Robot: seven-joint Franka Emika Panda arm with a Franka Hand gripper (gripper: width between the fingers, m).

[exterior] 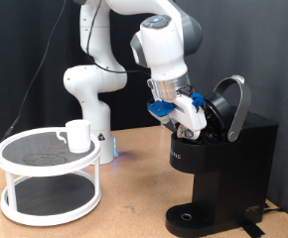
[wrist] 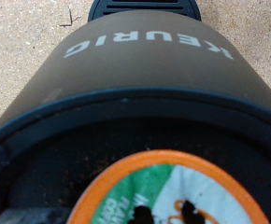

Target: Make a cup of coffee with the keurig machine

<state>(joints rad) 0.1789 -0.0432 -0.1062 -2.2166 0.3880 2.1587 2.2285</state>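
Note:
The black keurig machine point(exterior: 223, 164) stands at the exterior view's right with its rounded lid point(exterior: 235, 102) hinged open. My gripper point(exterior: 196, 121) reaches down into the open top, right over the pod chamber. In the wrist view the machine's front with white lettering point(wrist: 145, 56) fills the frame. A pod point(wrist: 164, 191) with an orange rim and a green and white foil top is held in my gripper at the chamber. My fingertips do not show there. The white cup point(exterior: 78, 135) stands upright on a round rack, far from the gripper.
The two-tier white round rack point(exterior: 50, 177) with dark mesh shelves stands at the exterior view's left. The machine's round drip tray point(exterior: 189, 216) has nothing on it. The arm's base point(exterior: 89, 99) is behind the rack. A wooden tabletop point(exterior: 134, 198) lies between rack and machine.

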